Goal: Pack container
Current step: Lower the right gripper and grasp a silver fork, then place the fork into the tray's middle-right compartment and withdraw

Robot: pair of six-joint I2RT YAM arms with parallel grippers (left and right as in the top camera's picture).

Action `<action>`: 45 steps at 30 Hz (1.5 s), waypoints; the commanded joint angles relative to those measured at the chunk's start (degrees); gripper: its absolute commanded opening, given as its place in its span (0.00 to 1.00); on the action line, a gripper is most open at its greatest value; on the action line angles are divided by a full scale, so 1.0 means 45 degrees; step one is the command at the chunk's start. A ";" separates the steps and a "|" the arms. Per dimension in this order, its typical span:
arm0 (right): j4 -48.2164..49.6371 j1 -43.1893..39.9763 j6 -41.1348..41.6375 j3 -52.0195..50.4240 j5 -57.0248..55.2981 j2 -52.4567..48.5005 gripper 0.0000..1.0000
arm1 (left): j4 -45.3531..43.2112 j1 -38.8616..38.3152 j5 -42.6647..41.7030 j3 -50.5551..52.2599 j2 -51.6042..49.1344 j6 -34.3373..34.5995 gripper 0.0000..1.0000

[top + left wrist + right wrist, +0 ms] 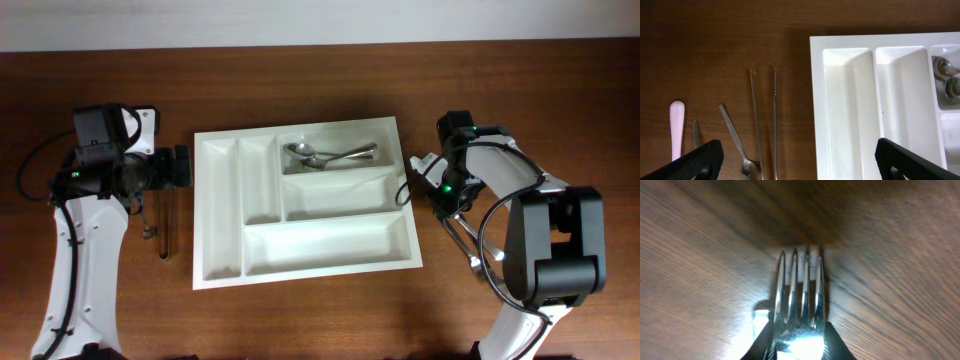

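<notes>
A white cutlery tray (pixel 300 281) lies mid-table, with spoons (pixel 325 156) in its far right compartment. My left gripper (pixel 180 165) is open and empty beside the tray's left edge. In the left wrist view my fingers (pixel 797 162) spread wide over the table and the tray's rim (pixel 816 100). Below them lie two thin metal sticks (pixel 763 120), a spoon (pixel 737 142) and a pale pink handle (pixel 676 127). My right gripper (pixel 440 197) is just right of the tray, low over the table. In the right wrist view it (pixel 799 352) is shut on a metal fork (pixel 800 295).
More cutlery (pixel 466 245) lies on the wood right of the tray, under my right arm. Loose pieces (pixel 160 228) lie left of the tray beneath my left arm. The tray's long front compartment (pixel 330 246) and left slots hold nothing.
</notes>
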State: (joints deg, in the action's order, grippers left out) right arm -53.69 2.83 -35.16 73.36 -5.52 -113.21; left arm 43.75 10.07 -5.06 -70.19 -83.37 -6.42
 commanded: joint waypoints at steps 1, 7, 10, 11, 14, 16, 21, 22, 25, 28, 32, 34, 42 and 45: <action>0.0311 -0.0063 0.0355 -0.0345 -0.0753 -0.0335 0.07 | 0.0010 0.0049 0.0087 -0.0282 -0.0068 -0.0209 0.99; 0.0214 -0.0058 0.0364 -0.0199 -0.1005 -0.0306 0.04 | 0.0010 0.0049 0.0087 -0.0282 -0.0068 -0.0209 0.99; 0.0126 -0.0049 0.0466 0.0126 -0.1088 -0.0141 0.04 | 0.0010 0.0049 0.0087 -0.0282 -0.0068 -0.0209 0.99; 0.0141 -0.0049 0.0646 0.0282 -0.1141 -0.0044 0.04 | 0.0010 0.0049 0.0087 -0.0282 -0.0068 -0.0214 0.99; 0.0117 -0.0049 0.0699 0.0855 -0.1180 0.0277 0.04 | 0.0010 0.0049 0.0083 -0.0282 -0.0068 -0.0209 0.99; 0.0078 -0.0049 0.0772 0.1219 -0.1190 0.0534 0.05 | 0.0010 0.0049 0.0087 -0.0282 -0.0068 -0.0214 0.99; -0.0219 -0.0029 0.1263 0.2059 -0.1224 0.1025 0.05 | 0.0010 0.0049 0.0087 -0.0277 -0.0068 -0.0209 0.99; -0.0325 -0.0019 0.1258 0.2234 -0.1229 0.1073 0.05 | 0.0010 0.0049 0.0087 -0.0282 -0.0068 -0.0209 0.99; -0.0704 0.0107 0.1268 0.2783 -0.1229 0.1185 0.04 | 0.0010 0.0049 0.0087 -0.0277 -0.0068 -0.0209 0.99; -0.1243 0.0539 0.1263 0.3473 -0.1224 0.1253 0.04 | 0.0010 0.0049 0.0087 -0.0277 -0.0068 -0.0209 0.99; -0.1778 0.1685 0.1239 0.4673 -0.1277 0.1258 0.04 | 0.0010 0.0049 0.0087 -0.0282 -0.0068 -0.0209 0.99; -0.1909 0.2361 0.1103 0.5285 -0.1297 0.1258 0.04 | 0.0010 0.0049 0.0087 -0.0282 -0.0068 -0.0209 0.99; -0.1583 0.5202 -0.0005 0.6154 -0.0957 0.1156 0.04 | 0.0010 0.0049 0.0087 -0.0282 -0.0068 -0.0209 0.99; -0.1608 0.6227 -0.0053 0.6149 -0.0107 0.0899 0.04 | 0.0010 0.0049 0.0087 -0.0282 -0.0068 -0.0209 0.99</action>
State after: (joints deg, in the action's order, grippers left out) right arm -60.90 27.62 -34.02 100.22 -9.37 -109.36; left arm 43.75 10.07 -5.06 -70.19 -83.37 -6.42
